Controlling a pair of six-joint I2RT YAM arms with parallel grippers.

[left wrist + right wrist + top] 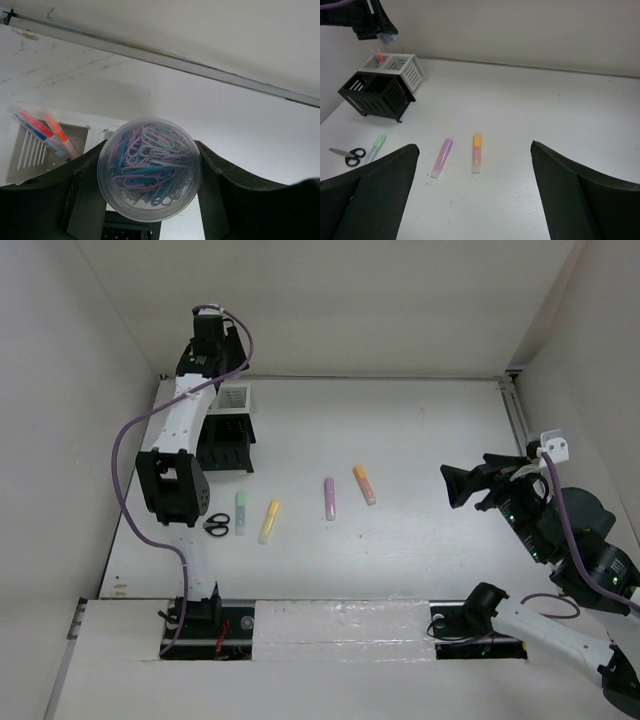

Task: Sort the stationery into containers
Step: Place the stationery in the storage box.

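- Black fingers (82, 195) of the left gripper (150, 186) fill the bottom of the left wrist view, and their lower parts are cut off by the frame edge.
- Its jaws stand about half open, clamped on the sides of a round clear tub (149, 165) full of pastel paper clips.
- The tub blocks whatever lies straight below it, so I cannot tell which compartment it hangs over.
- In the right wrist view, the tub is only a small blur at the top left corner, held high above the white organiser (405, 67).
- The arm hides the tub in the top view and also covers part of both organisers.
- Red, orange and blue pens (47, 129) lean in one compartment of the white organiser.
- The black organiser (228, 445) touches the white one on its near side.
- In the left wrist view only a sliver of it shows at the bottom edge.
- The right gripper (473, 146) hovers over the table (420, 440) at the right, jaws spread wide and gripping nothing.
- Scissors (217, 525), green marker (240, 512) and yellow marker (269, 521) lie close together near the left arm.
- The right gripper's left finger hides the yellow marker in its wrist view.
- The purple marker (329, 498) and orange marker (364, 485) lie side by side mid-table, apart from each other.
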